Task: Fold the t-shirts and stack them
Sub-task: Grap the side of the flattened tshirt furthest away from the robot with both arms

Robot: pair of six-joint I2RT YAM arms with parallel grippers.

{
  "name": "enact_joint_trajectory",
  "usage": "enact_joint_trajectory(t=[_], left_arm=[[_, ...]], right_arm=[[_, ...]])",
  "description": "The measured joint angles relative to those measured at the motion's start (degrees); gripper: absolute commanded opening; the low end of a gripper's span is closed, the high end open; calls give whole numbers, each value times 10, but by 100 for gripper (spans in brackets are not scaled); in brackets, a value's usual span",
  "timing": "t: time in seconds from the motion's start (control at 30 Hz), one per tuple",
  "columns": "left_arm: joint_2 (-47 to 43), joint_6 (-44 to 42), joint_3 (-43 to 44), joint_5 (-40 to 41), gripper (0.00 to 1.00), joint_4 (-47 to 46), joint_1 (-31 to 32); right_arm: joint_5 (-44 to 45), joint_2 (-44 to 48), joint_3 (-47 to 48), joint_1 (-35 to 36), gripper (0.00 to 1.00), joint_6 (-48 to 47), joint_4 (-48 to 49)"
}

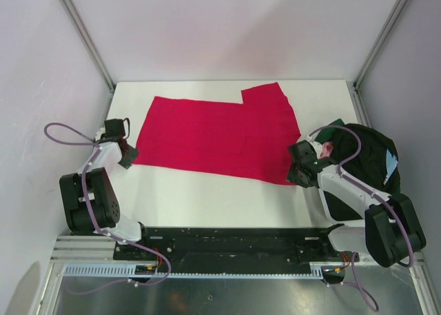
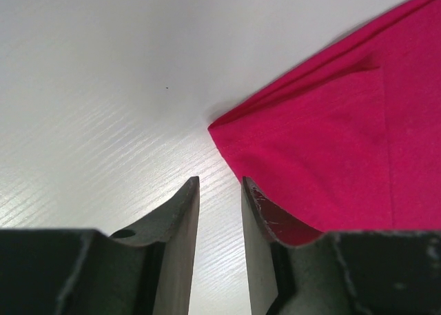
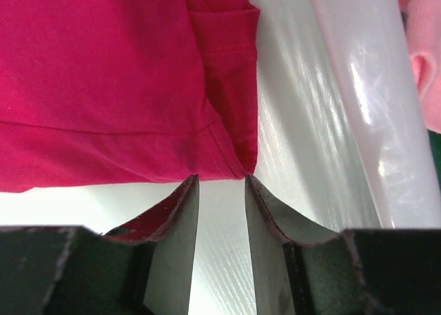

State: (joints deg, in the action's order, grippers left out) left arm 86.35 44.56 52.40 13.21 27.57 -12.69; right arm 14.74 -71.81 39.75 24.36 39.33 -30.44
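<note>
A red t-shirt lies folded flat on the white table, one sleeve sticking out at the far right. My left gripper is open and empty just off the shirt's near left corner, which lies a little ahead of the fingertips in the left wrist view. My right gripper is open and empty at the shirt's near right corner, with its fingertips at the hem. A heap of dark green and pink clothes lies right of my right arm.
Grey walls and metal posts close in the table at the left, back and right. The whitish plastic rim of a clothes bin and pink cloth show at the right of the right wrist view. The black base rail runs along the near edge.
</note>
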Motion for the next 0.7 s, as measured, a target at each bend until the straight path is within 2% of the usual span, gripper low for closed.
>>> enact_joint_trajectory(t=[0.27,0.7], left_arm=[[0,-1,-2,-4,43,0,0],[6,-15,-3,-12,52,-14,0]], right_arm=[[7,-44,-2,0,49,11,34],[15,-66,-2,-5,51,10,50]])
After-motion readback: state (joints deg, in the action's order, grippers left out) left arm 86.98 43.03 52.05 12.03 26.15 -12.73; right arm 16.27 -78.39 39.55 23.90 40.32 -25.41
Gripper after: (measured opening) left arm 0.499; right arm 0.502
